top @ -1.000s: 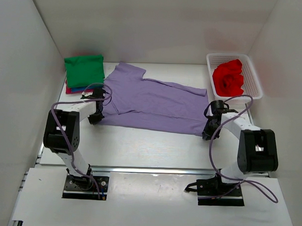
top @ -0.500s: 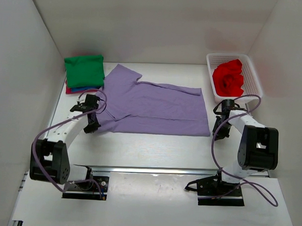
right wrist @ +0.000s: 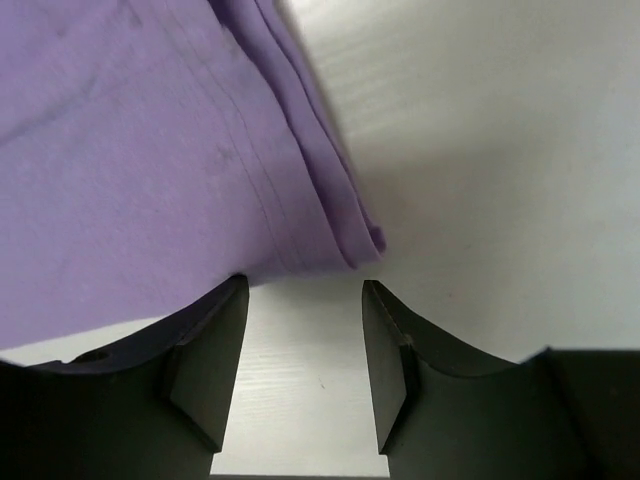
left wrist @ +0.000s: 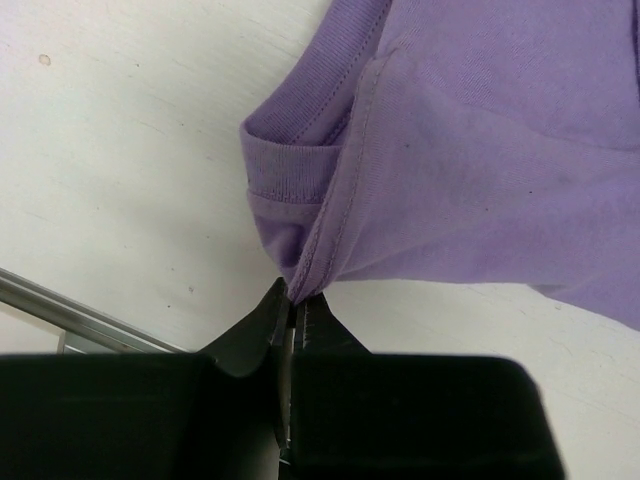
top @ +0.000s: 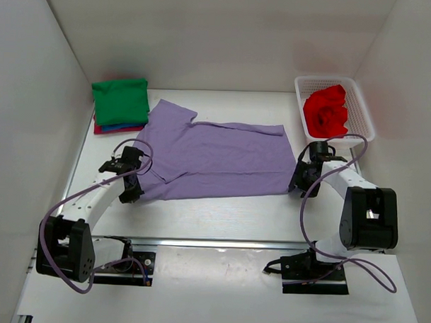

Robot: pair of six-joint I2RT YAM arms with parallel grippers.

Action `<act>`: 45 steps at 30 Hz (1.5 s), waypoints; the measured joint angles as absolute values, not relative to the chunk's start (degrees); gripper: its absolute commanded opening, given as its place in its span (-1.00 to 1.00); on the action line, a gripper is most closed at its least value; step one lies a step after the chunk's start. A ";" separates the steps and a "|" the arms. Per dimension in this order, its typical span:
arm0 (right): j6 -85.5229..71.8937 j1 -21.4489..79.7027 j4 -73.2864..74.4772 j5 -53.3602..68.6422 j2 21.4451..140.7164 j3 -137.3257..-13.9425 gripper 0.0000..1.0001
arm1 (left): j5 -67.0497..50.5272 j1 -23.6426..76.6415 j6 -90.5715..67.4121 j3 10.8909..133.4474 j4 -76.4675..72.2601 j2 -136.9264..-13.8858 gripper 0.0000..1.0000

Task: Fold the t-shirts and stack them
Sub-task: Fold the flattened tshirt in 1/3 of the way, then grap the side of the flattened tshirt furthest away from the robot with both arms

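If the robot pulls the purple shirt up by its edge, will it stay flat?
Probably not. The purple shirt is thin cloth that bunches where the left fingers pinch its edge, so it would likely droop. It looks light and should slide easily over the smooth table.

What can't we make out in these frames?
- Top external: green t-shirt covers the stack; only slivers of lower shirts show.
- Left wrist: left pincer hides how much lavender t-shirt it pinches.
- Top external: right pincer too small, jaws unreadable.
- Top external: red t-shirt bunched in basket; underside hidden.
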State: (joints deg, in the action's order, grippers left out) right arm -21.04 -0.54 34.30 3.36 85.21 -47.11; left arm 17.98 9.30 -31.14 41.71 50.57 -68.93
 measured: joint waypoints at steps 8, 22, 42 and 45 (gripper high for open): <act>-21.89 -1.19 32.86 3.44 91.81 -51.42 -0.99 | 17.89 9.26 -31.11 41.71 50.59 -69.17 -1.00; -16.71 -3.88 40.77 2.48 84.62 -46.04 -1.00 | 15.42 8.88 -29.30 46.19 55.86 -67.18 -0.99; -21.10 2.57 41.76 -3.42 79.29 -62.41 -0.11 | 14.59 8.80 -27.40 71.37 56.18 -78.87 0.06; -24.97 5.74 38.00 -5.43 81.69 -63.81 -0.11 | 16.05 9.87 -27.90 86.24 52.62 -90.72 0.05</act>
